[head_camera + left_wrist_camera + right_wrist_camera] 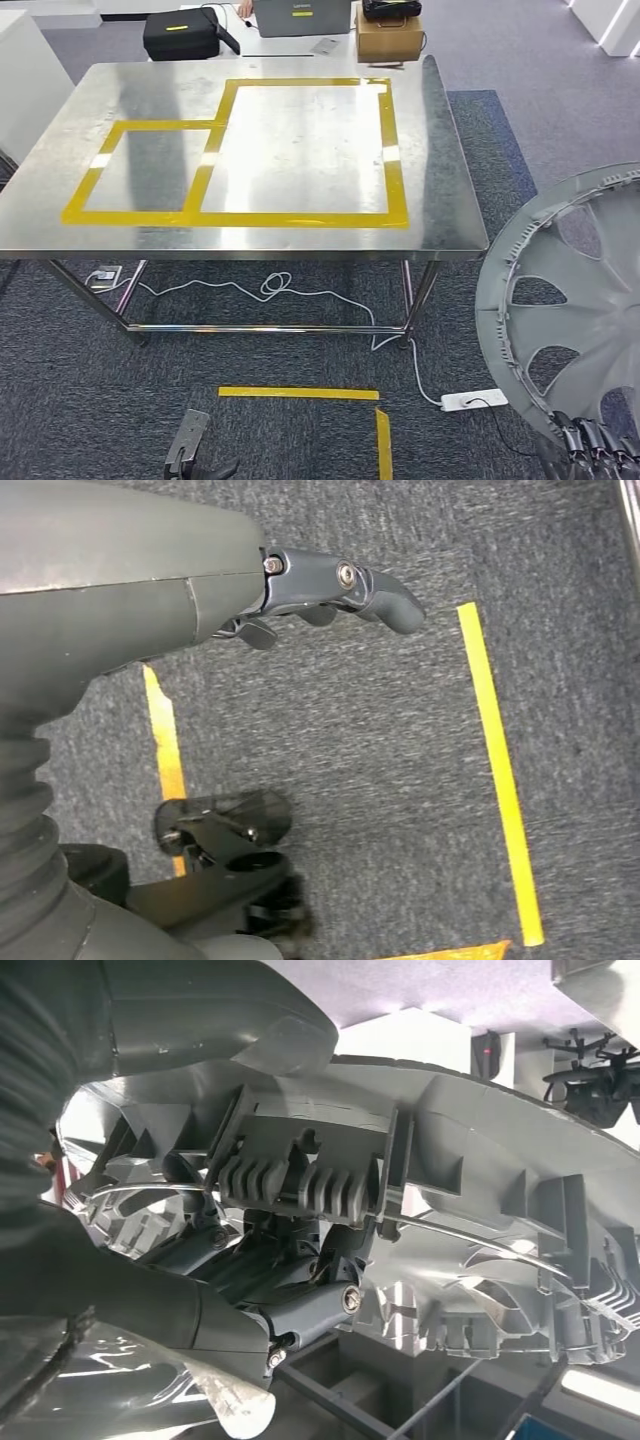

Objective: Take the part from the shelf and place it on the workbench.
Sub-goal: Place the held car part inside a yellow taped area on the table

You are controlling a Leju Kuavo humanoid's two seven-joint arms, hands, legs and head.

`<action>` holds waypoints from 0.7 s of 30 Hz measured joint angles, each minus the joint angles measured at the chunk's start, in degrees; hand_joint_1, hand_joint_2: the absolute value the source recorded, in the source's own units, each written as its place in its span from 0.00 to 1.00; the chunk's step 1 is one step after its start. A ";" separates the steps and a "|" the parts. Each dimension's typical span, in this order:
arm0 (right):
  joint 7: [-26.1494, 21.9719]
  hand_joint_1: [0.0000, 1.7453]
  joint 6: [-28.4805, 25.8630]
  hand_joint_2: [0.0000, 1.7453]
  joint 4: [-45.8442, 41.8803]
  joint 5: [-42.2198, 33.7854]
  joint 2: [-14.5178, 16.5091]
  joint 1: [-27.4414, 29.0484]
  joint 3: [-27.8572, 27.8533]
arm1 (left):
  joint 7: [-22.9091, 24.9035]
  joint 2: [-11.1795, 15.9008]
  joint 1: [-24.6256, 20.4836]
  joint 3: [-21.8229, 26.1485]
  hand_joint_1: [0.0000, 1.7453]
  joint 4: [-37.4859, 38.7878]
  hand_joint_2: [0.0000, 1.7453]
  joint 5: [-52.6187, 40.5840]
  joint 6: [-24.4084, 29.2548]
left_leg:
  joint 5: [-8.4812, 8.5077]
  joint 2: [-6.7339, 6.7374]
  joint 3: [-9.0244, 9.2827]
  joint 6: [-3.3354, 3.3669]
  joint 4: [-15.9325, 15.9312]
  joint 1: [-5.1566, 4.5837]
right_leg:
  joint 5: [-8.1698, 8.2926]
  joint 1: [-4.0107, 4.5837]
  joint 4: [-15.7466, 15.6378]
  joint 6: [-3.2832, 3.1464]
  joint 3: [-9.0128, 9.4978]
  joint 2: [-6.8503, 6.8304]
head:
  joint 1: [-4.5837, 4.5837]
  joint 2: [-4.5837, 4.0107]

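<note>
The part (573, 300), a large grey spoked wheel cover, is held by the right hand (585, 440) at its lower rim, off the right end of the bench (445, 200) and not yet over it. In the right wrist view the fingers (302, 1310) are seen curled through the ribbed back of the part (453, 1160), so the grasp appears firm. The left hand (332, 595) hangs above the carpet, loosely extended and holding nothing.

The step in hand is judged to be the carry toward the bench. The cover should be kept clear of the bench's right edge while it is brought over, then lowered flat inside the larger yellow-taped square (389, 150) near the right end, so that no part overhangs. As a wide disc held by one rim only, it is likely to swing; a slow approach would be prudent, with release only once the rim rests on the steel.

No brand or writing can be read on the part; a label on the cardboard box (389, 38) beyond the far edge is too small to make out.
</note>
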 joint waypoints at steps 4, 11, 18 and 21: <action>1.13 1.00 0.14 1.00 0.93 0.10 -0.20 -1.76 0.44 | -0.71 0.20 0.02 0.60 0.00 0.00 1.00 0.69 0.03 | 2.63 0.03 3.34 0.89 -8.83 -0.48 | -0.39 0.25 -0.06 1.16 0.11 0.17 | 0.05 0.00; 5.70 1.00 0.31 1.00 3.83 0.10 -3.09 -6.49 3.60 | -1.08 0.26 0.12 1.38 0.00 0.00 1.00 1.26 0.02 | 2.84 0.08 4.32 2.72 -10.47 -0.35 | -5.90 0.08 12.33 2.80 -6.78 -0.01 | 0.56 0.01; 11.93 1.00 0.40 1.00 8.01 0.11 -6.23 -10.72 8.15 | -0.98 0.37 -0.07 1.60 0.00 0.00 1.00 0.73 -0.03 | 1.70 -0.26 5.12 2.15 -9.92 -0.92 | 1.66 0.28 1.20 1.95 -2.71 -0.02 | 0.52 0.01; 13.20 1.00 0.38 1.00 9.16 0.11 -7.12 -11.69 9.77 | -0.77 0.41 -0.27 1.60 0.00 0.00 1.00 0.32 -0.11 | 1.47 -0.27 5.00 1.37 -9.81 -0.98 | 1.32 0.38 0.17 1.13 -2.09 0.05 | 0.46 0.02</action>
